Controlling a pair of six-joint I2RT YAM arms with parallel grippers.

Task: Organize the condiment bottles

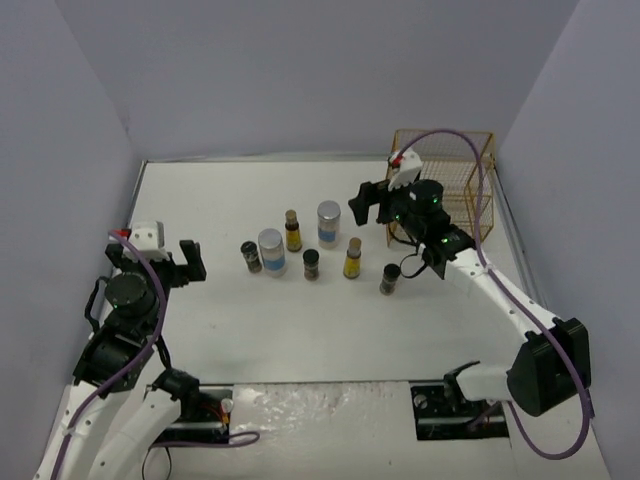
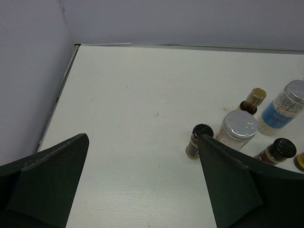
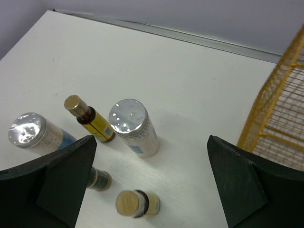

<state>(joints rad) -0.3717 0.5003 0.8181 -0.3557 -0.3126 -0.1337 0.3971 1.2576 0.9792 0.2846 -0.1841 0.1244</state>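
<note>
Seven condiment bottles stand mid-table. There are two white jars (image 1: 271, 252) (image 1: 329, 223) and two slim yellow-labelled bottles (image 1: 293, 231) (image 1: 353, 258). There are three dark jars (image 1: 250, 255) (image 1: 311, 264) (image 1: 390, 279). My right gripper (image 1: 368, 207) is open and empty above the right-hand bottles. In its wrist view it (image 3: 152, 190) hangs over a white jar (image 3: 133, 126) and a slim bottle (image 3: 135, 203). My left gripper (image 1: 155, 260) is open and empty, left of the group. Its wrist view (image 2: 142, 190) shows a dark jar (image 2: 199, 140) and a white jar (image 2: 237, 130) to the right.
A yellow wire rack (image 1: 445, 185) stands at the back right, against the right wall; it also shows in the right wrist view (image 3: 275, 118). Grey walls enclose the white table (image 1: 220, 200) on three sides.
</note>
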